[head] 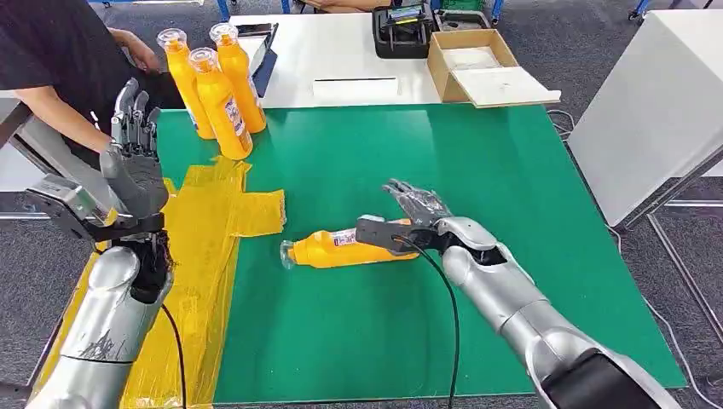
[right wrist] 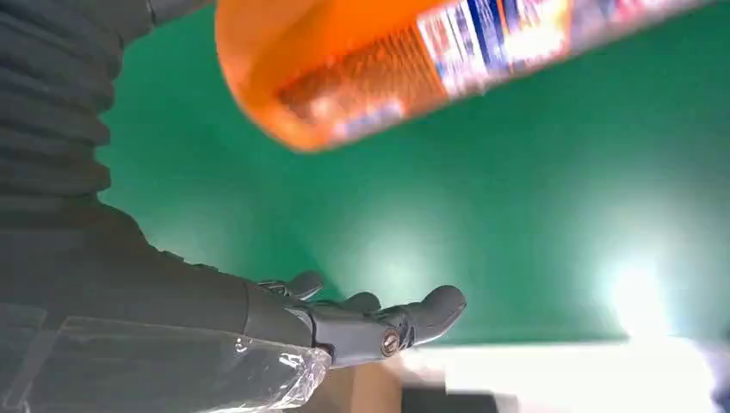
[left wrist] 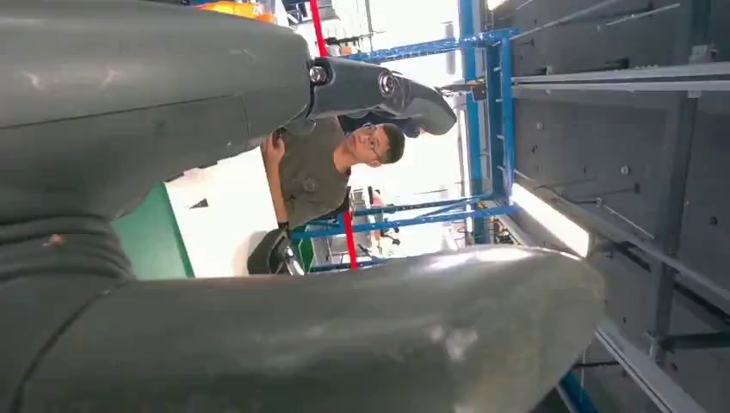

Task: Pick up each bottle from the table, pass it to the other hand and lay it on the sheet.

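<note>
An orange bottle (head: 349,250) is lying on its side on the green mat (head: 477,170), right of the yellow sheet (head: 205,230). The right hand (head: 409,217) is moving near its base, fingers spread, not gripping. The left hand (head: 132,162) is hovering above the sheet, fingers extended, holding nothing.

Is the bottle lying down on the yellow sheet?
No, the lying bottle rests on the green table, apart from the yellow sheet, beside the right hand.
</note>
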